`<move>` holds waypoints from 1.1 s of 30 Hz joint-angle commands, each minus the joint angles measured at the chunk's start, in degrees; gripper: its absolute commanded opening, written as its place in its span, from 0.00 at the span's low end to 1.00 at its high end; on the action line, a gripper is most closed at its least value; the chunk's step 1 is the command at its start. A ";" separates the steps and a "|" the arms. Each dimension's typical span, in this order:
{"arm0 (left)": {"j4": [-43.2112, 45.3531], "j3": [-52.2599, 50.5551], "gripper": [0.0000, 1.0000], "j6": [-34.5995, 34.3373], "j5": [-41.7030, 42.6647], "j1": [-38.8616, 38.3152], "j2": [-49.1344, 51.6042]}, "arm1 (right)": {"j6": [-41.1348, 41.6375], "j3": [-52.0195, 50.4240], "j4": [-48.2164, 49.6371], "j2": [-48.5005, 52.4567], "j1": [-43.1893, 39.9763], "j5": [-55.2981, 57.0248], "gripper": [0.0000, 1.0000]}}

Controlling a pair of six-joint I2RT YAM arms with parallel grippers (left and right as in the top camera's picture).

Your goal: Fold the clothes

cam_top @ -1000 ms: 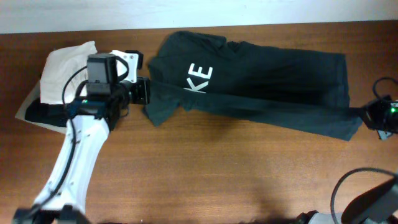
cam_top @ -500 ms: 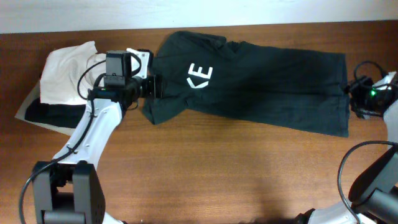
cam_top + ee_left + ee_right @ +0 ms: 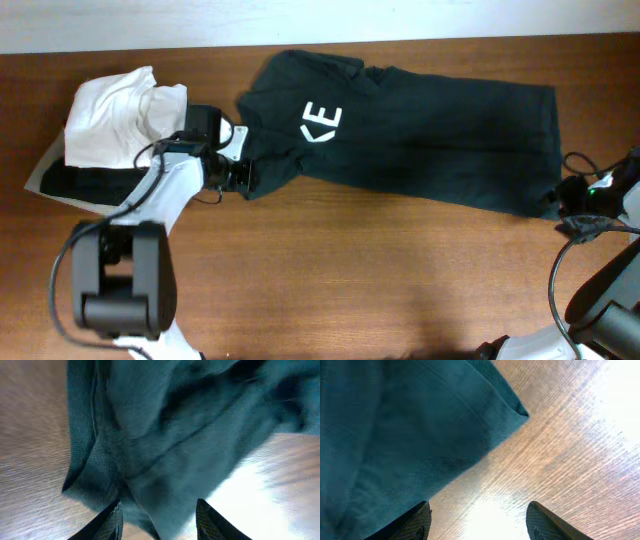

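We see the very dark teal T-shirt (image 3: 420, 130) lying lengthwise on the wooden table (image 3: 350, 290), stretched out between our two grippers. The left gripper (image 3: 160, 522) sits at the shirt's collar-end corner with its jaws partly apart. Bunched fabric with a stitched hem lies just ahead of its fingertips (image 3: 112, 522) and runs down between them, and nothing looks pinched, though the wrist picture is blurred. A little beyond this gripper, the white lettering (image 3: 322, 122) on the chest shows only in part, with the rest lost in a fold. Behind the left gripper, on the far side of its wrist from the shirt, a folded white garment (image 3: 105, 115) rests on a black one (image 3: 42, 172). The right gripper (image 3: 477, 522) is at the opposite end of the shirt, jaws apart and holding nothing. Bare wood shows between its fingers (image 3: 545, 522), and the shirt's bottom corner lies ahead of them and off to one side, its edge reaching down to the finger on that side. Whether that finger touches the cloth we cannot tell.
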 commanded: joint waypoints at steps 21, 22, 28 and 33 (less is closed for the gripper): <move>3.61 15.61 0.01 1.14 -1.01 6.08 2.99 | -5.33 -8.96 11.43 0.22 2.36 0.17 0.77; 3.65 15.61 0.01 1.14 -1.03 6.08 2.99 | -5.31 -9.64 12.35 0.22 2.97 0.17 0.79; 3.61 15.61 0.01 1.14 -1.14 6.08 2.99 | -2.62 -12.17 17.59 0.28 4.74 3.69 0.41; 2.69 15.61 0.01 1.14 -2.08 6.10 2.99 | -1.60 -12.15 16.68 0.26 4.66 5.20 0.10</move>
